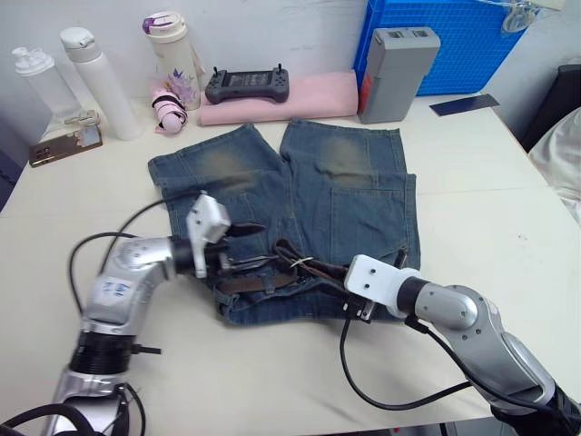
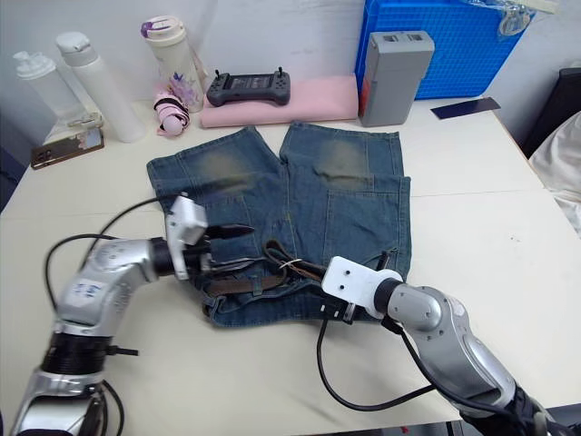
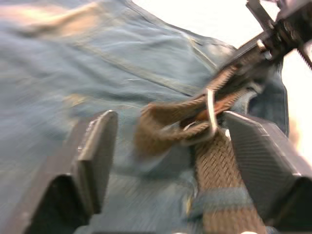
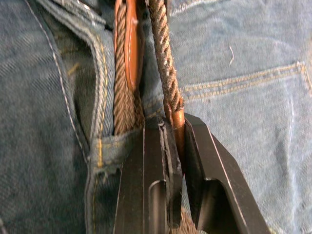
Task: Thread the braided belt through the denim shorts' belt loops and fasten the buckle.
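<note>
Shorts: the denim shorts lie flat in the middle of the table, legs toward the far edge, waistband toward the near edge.
Belt: the braided belt lies along the waistband, its long axis from left to right, parallel to the near edge; it passes under at least one belt loop.
Buckle: the silver buckle sits about the middle of the waistband, between the two grippers, with the strap bunched around it.
Left gripper: the left gripper is over the left part of the waistband; its fingers stand wide apart and hold nothing, with the buckle and strap just ahead between them.
Right gripper: the right gripper is at the right part of the waistband; its fingers are narrow and pinch one strand of the belt.
Key relation: the buckle lies straight ahead of the left fingers, so I judge that the left arm is the better placed to take it.
</note>
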Available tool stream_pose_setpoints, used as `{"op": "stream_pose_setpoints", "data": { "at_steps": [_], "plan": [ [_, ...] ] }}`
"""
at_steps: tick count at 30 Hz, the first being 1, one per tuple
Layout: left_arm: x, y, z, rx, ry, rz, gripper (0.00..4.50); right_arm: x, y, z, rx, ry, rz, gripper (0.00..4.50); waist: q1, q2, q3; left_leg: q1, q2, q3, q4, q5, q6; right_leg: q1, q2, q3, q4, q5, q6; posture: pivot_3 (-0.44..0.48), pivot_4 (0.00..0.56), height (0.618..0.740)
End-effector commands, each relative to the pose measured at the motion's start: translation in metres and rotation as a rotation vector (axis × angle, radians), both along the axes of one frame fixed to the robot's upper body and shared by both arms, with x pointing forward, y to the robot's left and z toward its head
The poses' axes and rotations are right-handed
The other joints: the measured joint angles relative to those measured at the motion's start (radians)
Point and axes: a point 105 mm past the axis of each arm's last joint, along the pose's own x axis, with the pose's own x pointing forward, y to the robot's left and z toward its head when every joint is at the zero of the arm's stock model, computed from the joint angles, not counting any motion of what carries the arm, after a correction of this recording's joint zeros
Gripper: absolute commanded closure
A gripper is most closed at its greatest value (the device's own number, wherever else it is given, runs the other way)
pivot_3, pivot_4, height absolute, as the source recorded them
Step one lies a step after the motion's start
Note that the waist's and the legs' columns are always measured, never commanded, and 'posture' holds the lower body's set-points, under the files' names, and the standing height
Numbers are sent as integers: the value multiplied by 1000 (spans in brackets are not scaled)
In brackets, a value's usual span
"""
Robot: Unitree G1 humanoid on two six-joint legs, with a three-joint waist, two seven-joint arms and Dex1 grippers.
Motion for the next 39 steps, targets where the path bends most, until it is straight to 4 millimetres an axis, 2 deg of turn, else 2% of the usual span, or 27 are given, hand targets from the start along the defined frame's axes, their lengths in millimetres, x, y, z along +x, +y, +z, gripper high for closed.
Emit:
{"op": "stream_pose_setpoints", "data": {
  "at_steps": [1, 3, 4, 5, 7, 8, 12, 15, 17, 21, 24, 26, 29, 38, 39],
  "plan": [
    [-12, -1, 7, -55, 24, -50, 1437, 3, -2, 7, 17, -44, -13, 4500, 1, 0, 0, 0, 0, 0, 0, 0, 0, 0, 0, 0, 0, 0, 0, 0, 150, 740],
    [-15, -3, 7, -61, 25, -69, 2165, 4, -2, 6, 18, -48, -14, 4500, 4, 0, 0, 0, -1, -1, 0, 0, 0, 0, -1, 0, 0, 0, 0, 0, 150, 740],
    [-17, -6, 1, -24, 24, -88, 2558, 4, -3, 7, 19, -54, -16, 4500, 4, 0, 0, 0, -1, -1, 0, 0, 0, 0, -1, 0, 0, 0, 0, 0, 150, 740],
    [-19, -7, -4, 4, 24, -100, 3240, 5, -3, 8, 20, -58, -16, 4500, 4, 0, 0, 0, -1, -1, 0, 0, 0, 0, -1, 0, 0, 0, 0, 0, 150, 740],
    [-26, -15, -19, 82, 31, -142, 3938, 5, -7, 11, 27, -70, -27, 4500, 2, 0, 0, 0, -1, -1, 0, 0, 0, 0, 0, 0, 0, 0, 0, 0, 150, 740],
    [-30, -18, -26, 109, 38, -161, 4454, 4, -9, 13, 31, -73, -33, 4500, 2, 0, 0, 0, -1, -1, 0, 0, 0, 0, 0, 1, 0, 0, 0, 0, 150, 740],
    [-42, -15, -69, 312, 52, -209, 4454, -6, -21, 17, 46, -85, -32, 4500, 2, 0, 0, 0, -1, -1, -1, 0, 0, 0, 0, 1, -1, 0, 0, 0, 150, 740],
    [-44, -6, -91, 413, 53, -204, 4454, -15, -37, 22, 38, -109, -32, 4500, 5, 1, -1, 0, -1, -1, -1, 0, 0, 0, 0, 1, -1, 0, 0, 0, 150, 740],
    [-46, -1, -100, 467, 34, -215, 4454, -24, -62, 14, -55, -101, -53, 4500, 9, 4, -4, 0, -2, 0, -1, 0, 0, 0, -1, 3, -1, 0, 0, 0, 150, 740],
    [-48, -1, -102, 473, 18, -235, 4454, -39, -135, -9, -273, -5, -247, 4500, 10, 5, -9, 3, -2, 1, -2, -1, 2, 3, 0, 4, -2, 0, 0, 0, 150, 740],
    [-49, 0, -105, 480, 13, -238, 4454, -42, -157, -11, -328, 4, -324, 4500, 9, 5, -12, 7, -2, 3, -2, -1, 2, 6, 0, 6, -2, 0, 1, 0, 150, 740],
    [-49, 0, -107, 489, 10, -241, 4454, -39, -155, -7, -303, -18, -337, 4500, 9, 5, -12, 9, -1, 3, -2, -1, 2, 8, 0, 7, -2, 0, 1, 0, 150, 740],
    [-50, -2, -106, 481, 6, -242, 4454, -36, -135, -7, -236, -33, -303, 4500, 10, 5, -13, 10, 0, 3, -2, -1, 3, 8, 0, 9, -2, 1, 1, 0, 150, 740],
    [-50, 2, -106, 493, -6, -233, 4454, -32, -123, -13, -220, -44, -315, 4500, 12, 6, -13, 12, 0, 3, -4, -2, 3, 8, 0, 10, -2, 1, 1, 0, 150, 740],
    [-49, 3, -105, 492, -8, -231, 4500, -31, -121, -11, -197, -47, -324, 3783, 12, 6, -13, 12, 0, 3, -4, -2, 3, 8, 0, 10, -2, 1, 1, 0, 150, 740]
  ]
}}
